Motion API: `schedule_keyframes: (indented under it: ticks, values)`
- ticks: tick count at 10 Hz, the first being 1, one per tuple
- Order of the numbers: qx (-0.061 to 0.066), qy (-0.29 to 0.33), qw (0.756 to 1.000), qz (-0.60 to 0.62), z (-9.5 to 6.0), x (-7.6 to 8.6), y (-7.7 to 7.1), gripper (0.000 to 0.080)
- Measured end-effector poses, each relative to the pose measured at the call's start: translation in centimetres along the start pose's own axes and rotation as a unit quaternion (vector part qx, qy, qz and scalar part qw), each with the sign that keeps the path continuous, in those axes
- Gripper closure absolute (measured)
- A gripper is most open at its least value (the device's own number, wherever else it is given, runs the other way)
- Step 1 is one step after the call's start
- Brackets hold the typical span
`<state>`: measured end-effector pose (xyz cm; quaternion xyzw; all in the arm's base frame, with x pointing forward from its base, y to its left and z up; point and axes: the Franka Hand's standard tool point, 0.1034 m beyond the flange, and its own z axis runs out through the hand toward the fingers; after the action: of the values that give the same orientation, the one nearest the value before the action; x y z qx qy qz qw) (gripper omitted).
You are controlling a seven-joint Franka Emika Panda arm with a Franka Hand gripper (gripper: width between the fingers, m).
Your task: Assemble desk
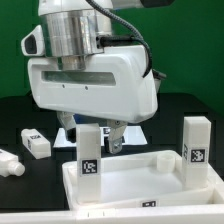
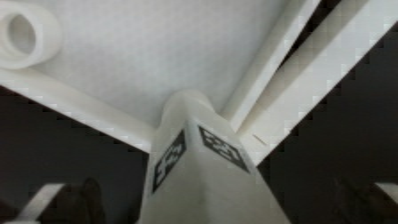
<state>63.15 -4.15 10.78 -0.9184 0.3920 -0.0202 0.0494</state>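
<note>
The hand [image 1: 98, 140] has its fingers [image 2: 68, 200] apart, with a gap on each side of an upright desk leg [image 1: 90, 152] in a corner of the white tabletop [image 1: 135, 178]. A second leg [image 1: 195, 140] stands at the exterior view's right, and two loose legs [image 1: 35, 143] lie on the black surface [image 1: 12, 118]

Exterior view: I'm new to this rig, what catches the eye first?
The white gripper hangs mid-frame, jaws open either side of an upright tagged leg on the rimmed tabletop panel. A second leg stands at the panel's corner on the exterior view's right; a third leg lies loose at its left.
</note>
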Motion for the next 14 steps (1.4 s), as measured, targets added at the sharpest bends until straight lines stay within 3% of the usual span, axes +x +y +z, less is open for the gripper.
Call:
schedule_keyframes:
  ticks: [1, 2, 4, 5, 7, 8, 9, 11, 13, 14]
  values:
    - [0.0, 0.0, 0.999, -0.045, 0.0, 0.0, 0.0, 0.0151]
    - [-0.001, 0.008, 0.986, -0.164, -0.6, 0.7, 0.1, 0.0151]
    - [-0.003, 0.01, 0.94, -0.342, -0.6, 1.0, 0.5, 0.0151]
    - [-0.002, 0.01, 0.945, -0.326, -0.6, 1.0, 0.5, 0.0151]
    - [-0.003, 0.01, 0.948, -0.317, -0.6, 1.0, 0.6, 0.0408]
    - [-0.002, 0.01, 0.954, -0.299, -0.5, 1.0, 0.6, 0.0408]
    - [-0.002, 0.01, 0.968, -0.252, -0.5, 1.1, 0.6, 0.0515]
    - [-0.002, 0.01, 0.985, -0.174, -0.5, 1.1, 0.7, 0.0515]
    - [-0.004, 0.005, 0.999, 0.051, -0.6, 1.3, 1.0, 0.0515]
    - [0.007, -0.004, 0.986, 0.165, -0.4, 1.0, 1.0, 0.0515]
